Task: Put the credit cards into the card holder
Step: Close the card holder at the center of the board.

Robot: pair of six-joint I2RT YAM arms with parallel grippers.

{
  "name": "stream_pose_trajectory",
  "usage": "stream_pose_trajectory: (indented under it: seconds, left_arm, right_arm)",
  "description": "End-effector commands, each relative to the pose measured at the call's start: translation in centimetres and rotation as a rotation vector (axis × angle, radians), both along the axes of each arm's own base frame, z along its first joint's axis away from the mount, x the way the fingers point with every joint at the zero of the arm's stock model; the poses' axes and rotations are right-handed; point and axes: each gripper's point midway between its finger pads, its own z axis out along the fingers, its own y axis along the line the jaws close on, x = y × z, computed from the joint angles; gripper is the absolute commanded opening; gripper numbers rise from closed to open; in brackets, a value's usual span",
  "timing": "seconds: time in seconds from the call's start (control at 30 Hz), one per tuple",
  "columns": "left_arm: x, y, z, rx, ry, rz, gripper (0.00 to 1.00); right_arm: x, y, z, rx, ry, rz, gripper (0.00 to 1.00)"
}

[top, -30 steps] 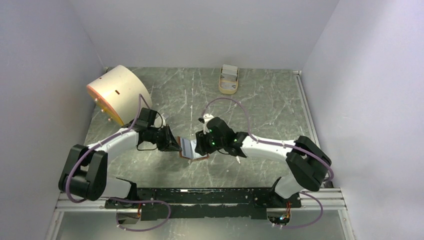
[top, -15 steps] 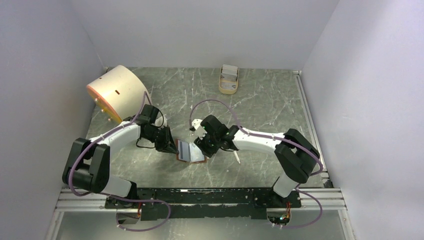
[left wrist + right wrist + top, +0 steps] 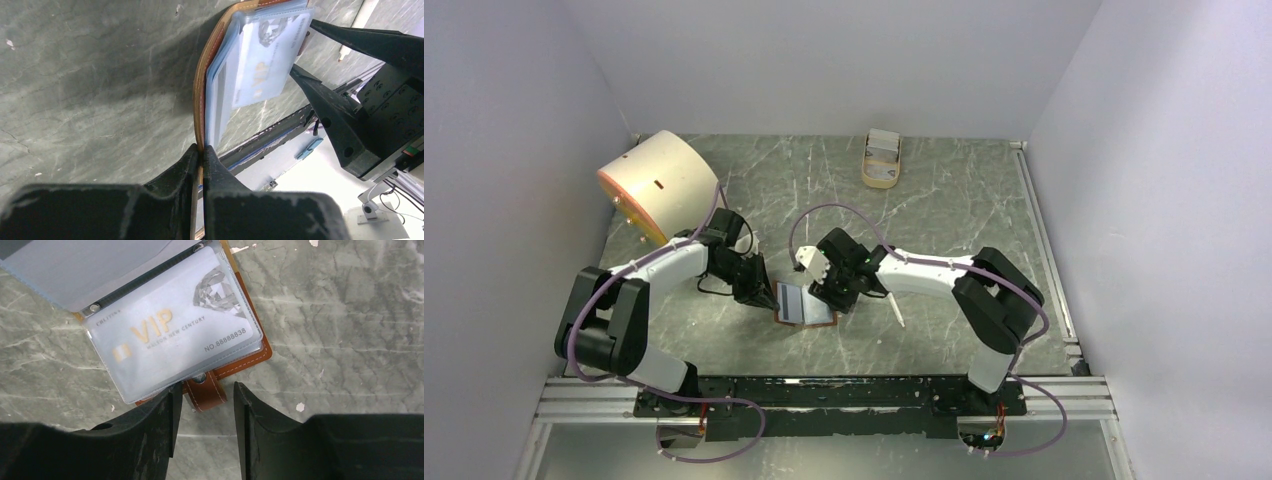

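The card holder [image 3: 804, 305], brown leather with a light blue inside, lies open on the marble table. In the right wrist view a pale credit card [image 3: 175, 340] printed VIP sits inside a clear sleeve over the brown cover [image 3: 252, 352]. My left gripper [image 3: 201, 150] is shut on the holder's brown cover edge [image 3: 200, 100], which stands up from the table. My right gripper [image 3: 206, 390] is open just at the holder's right edge. The snap tab [image 3: 206, 390] lies between its fingertips, and its left finger [image 3: 165, 415] touches the sleeve's corner. Seen from above, both grippers [image 3: 764, 295] [image 3: 829, 295] flank the holder.
A tan oval tray [image 3: 882, 178] with pale flat pieces in it stands at the back. A big cream drum [image 3: 656, 185] lies at the back left. A thin white stick [image 3: 894, 310] lies right of the holder, under the right arm.
My right gripper has lowered and turned. The card holder and my left gripper have also slid slightly left. The left gripper's hold on the cover is unchanged.
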Motion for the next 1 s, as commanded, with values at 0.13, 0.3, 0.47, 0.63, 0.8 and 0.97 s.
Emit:
stream_pose_trajectory:
  seconds: [0.13, 0.3, 0.47, 0.63, 0.8, 0.97]
  left_arm:
    - [0.9, 0.3, 0.5, 0.011, -0.027, 0.007, 0.11]
    - [1.8, 0.7, 1.7, 0.011, -0.064, 0.030, 0.12]
    - [2.4, -0.2, 3.4, -0.086, -0.117, 0.035, 0.20]
    - [1.6, -2.7, 5.6, -0.321, -0.131, 0.008, 0.25]
    - [0.4, -3.5, 4.1, -0.410, -0.068, 0.008, 0.26]
    - [-0.4, -4.1, 2.9, -0.444, -0.049, 0.010, 0.25]
  right_arm:
    - [-0.3, 0.7, -0.2, 0.007, 0.016, 0.082, 0.24]
    - [-1.2, 1.3, 0.9, 0.104, 0.032, 0.051, 0.10]
    - [-2.3, 2.8, 2.1, 0.248, 0.067, 0.024, 0.03]
    - [-2.8, 3.1, 2.6, 0.318, 0.071, 0.008, 0.02]
    - [-2.3, 3.3, 2.6, 0.372, 0.022, -0.009, 0.02]
    - [-2.0, 3.3, 2.9, 0.388, 0.007, -0.036, 0.05]
